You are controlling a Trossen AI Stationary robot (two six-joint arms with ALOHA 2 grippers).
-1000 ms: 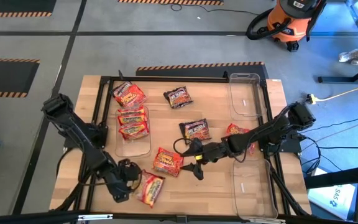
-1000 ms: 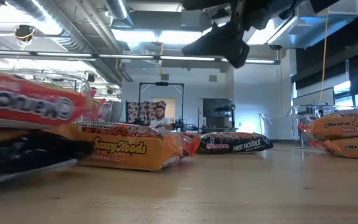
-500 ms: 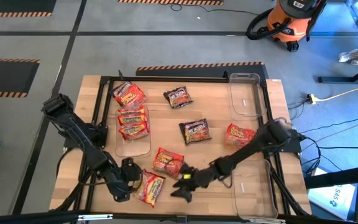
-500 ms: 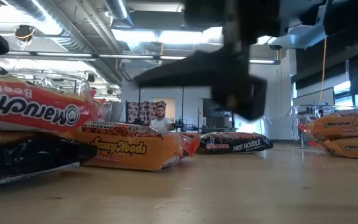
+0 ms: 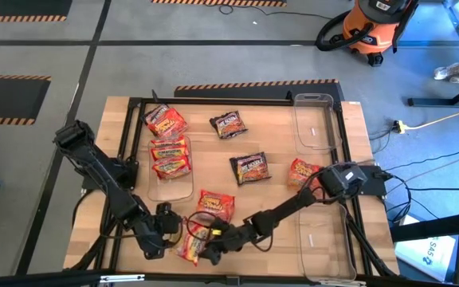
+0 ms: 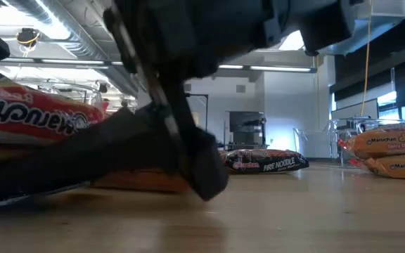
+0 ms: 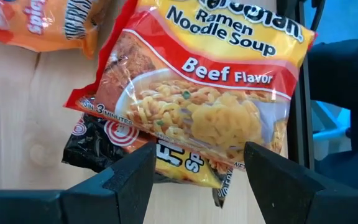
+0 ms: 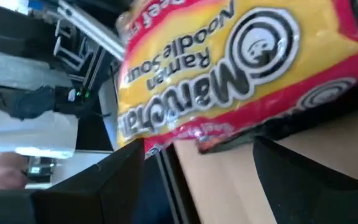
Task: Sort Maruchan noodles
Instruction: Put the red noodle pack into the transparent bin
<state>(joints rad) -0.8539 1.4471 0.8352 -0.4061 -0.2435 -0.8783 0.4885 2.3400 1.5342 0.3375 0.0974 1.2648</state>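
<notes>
On a wooden table [image 5: 281,143], seen from above, lie nine Maruchan noodles packets and three clear bins. The left bin [image 5: 159,190] serves as the landmark here.

Two red-and-yellow packets [image 5: 171,158] lie inside the left bin, one behind the other. A third red-and-yellow packet [image 5: 166,122] lies just behind the bin. Further to the bin's right are two dark packets: one [image 5: 229,124] towards the back and one [image 5: 250,167] level with the bin. An orange-red packet [image 5: 304,171] lies beyond them, well to the right. An orange packet [image 5: 216,205] sits just off the bin's front right corner. The other two bins, one at the back [image 5: 313,119] and one at the front [image 5: 321,239], stand along the table's far right side.

In front of the left bin, near the table's front edge, lies a beef-flavour packet [image 7: 210,93]. It rests on top of a black packet [image 7: 89,149], the ninth, which shows beneath it in the left wrist view.

The left gripper [image 7: 199,155] is in front of the bin, with its fingers partly open. The beef packet lies just ahead of the gap between them, not clamped.

The right gripper [image 8: 197,149] reaches in from the opposite side, also partly open. The same beef packet [image 8: 229,68] lies directly ahead of it, close to its fingers [image 8: 104,180].
</notes>
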